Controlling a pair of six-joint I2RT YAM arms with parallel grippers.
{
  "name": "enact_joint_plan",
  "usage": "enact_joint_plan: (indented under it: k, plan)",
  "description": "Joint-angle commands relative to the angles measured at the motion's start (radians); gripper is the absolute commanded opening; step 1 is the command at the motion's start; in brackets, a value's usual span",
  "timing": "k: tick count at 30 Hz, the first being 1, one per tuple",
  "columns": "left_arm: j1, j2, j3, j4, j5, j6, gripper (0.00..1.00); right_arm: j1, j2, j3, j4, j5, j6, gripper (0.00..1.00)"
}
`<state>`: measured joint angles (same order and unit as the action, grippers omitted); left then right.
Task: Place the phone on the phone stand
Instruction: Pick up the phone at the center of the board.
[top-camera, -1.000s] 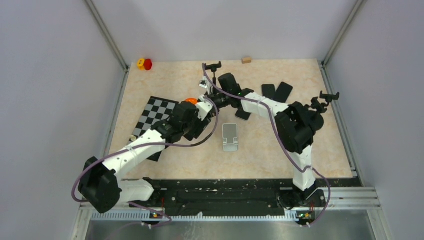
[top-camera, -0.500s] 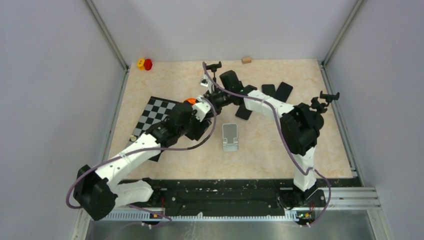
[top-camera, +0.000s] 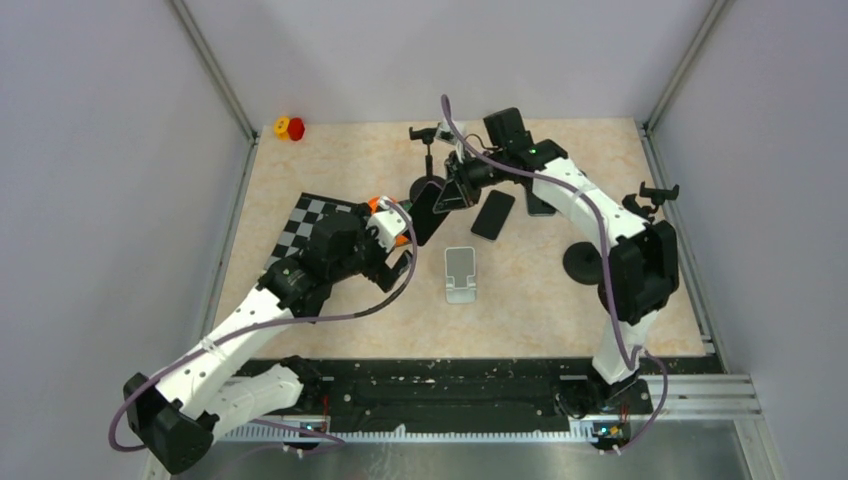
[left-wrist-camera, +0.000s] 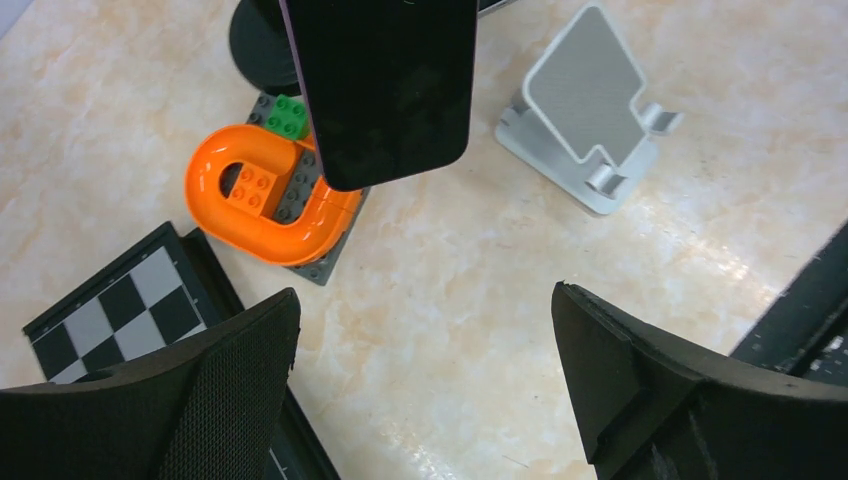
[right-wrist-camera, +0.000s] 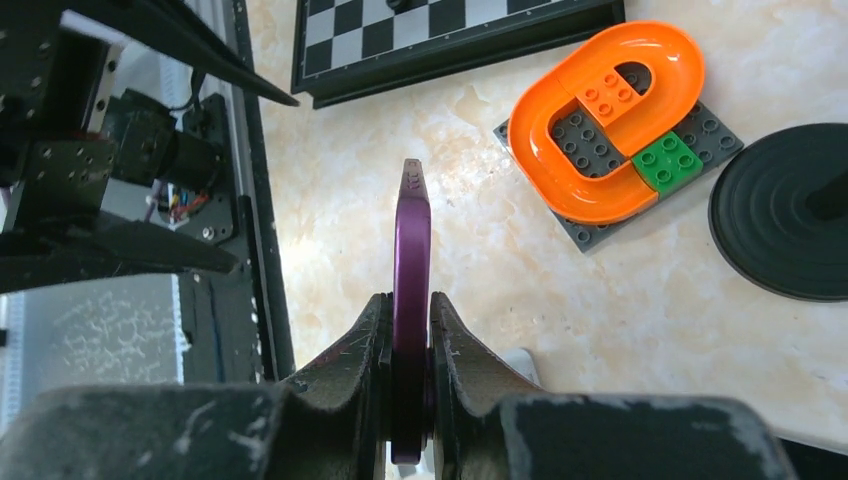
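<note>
Your right claw (right-wrist-camera: 410, 312) is clamped on the purple phone (right-wrist-camera: 411, 235), holding it in the air above the table (left-wrist-camera: 450, 260), near the orange brick track (left-wrist-camera: 262, 205) and apart from the white phone stand (left-wrist-camera: 588, 105). Your left claw (left-wrist-camera: 425, 325) stands wide open, empty.

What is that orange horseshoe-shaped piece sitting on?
The orange piece rests on a grey studded plate, beside a green brick. The plate's part beneath it is covered and cannot be seen.

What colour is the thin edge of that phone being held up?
Purple. The phone shows its edge best in the right wrist view.
</note>
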<state>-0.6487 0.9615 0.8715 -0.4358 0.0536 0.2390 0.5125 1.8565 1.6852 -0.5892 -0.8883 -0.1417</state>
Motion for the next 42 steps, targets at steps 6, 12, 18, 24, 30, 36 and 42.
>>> enact_joint_plan:
  k: [6,12,18,24,30,36,42]
  plan:
    - [0.01,-0.048,0.112,-0.049,0.26,0.025,0.99,0.012,-0.249,0.003,-0.129,-0.003,-0.246,0.0]
    - [0.023,0.035,0.234,-0.034,0.32,0.054,0.99,0.012,-0.316,-0.037,-0.188,-0.037,-0.329,0.0]
    - [0.035,0.173,0.32,-0.045,0.498,0.072,0.99,0.012,-0.367,-0.056,-0.224,-0.03,-0.39,0.0]
    - [0.036,0.313,0.391,-0.041,0.622,0.08,0.91,0.011,-0.393,-0.066,-0.238,-0.063,-0.422,0.0]
    - [0.036,0.432,0.438,-0.02,0.751,0.025,0.35,0.007,-0.394,-0.07,-0.219,-0.081,-0.405,0.0]
    - [0.082,0.44,0.382,0.122,0.858,-0.124,0.0,-0.074,-0.43,-0.156,0.003,-0.1,-0.201,0.05]
    - [0.158,0.429,0.205,0.613,1.005,-0.466,0.0,-0.142,-0.467,-0.303,0.323,-0.216,0.075,0.57]
